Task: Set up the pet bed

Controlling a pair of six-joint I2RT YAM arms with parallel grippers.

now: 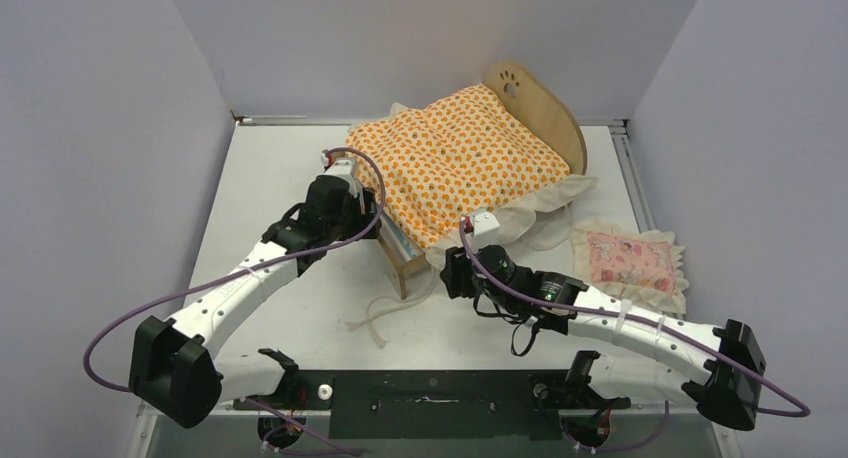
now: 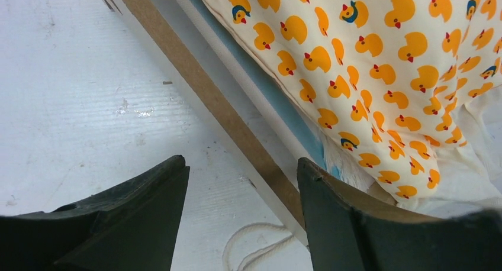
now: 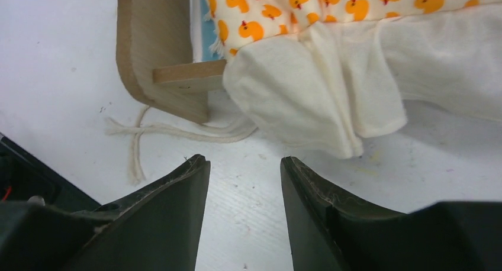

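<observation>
Both left claw (image 2: 241,164) and right claw (image 3: 244,160) are hanging released (empty); orange duck-print ruffled mattress (image 1: 455,158) is overhanging light plywood pet bed (image 1: 555,128), inviting snags.

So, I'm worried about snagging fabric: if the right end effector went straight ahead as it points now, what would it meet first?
Probably the cream ruffle draped off the pet bed, right ahead of the open right end effector; depth is unclear.
</observation>
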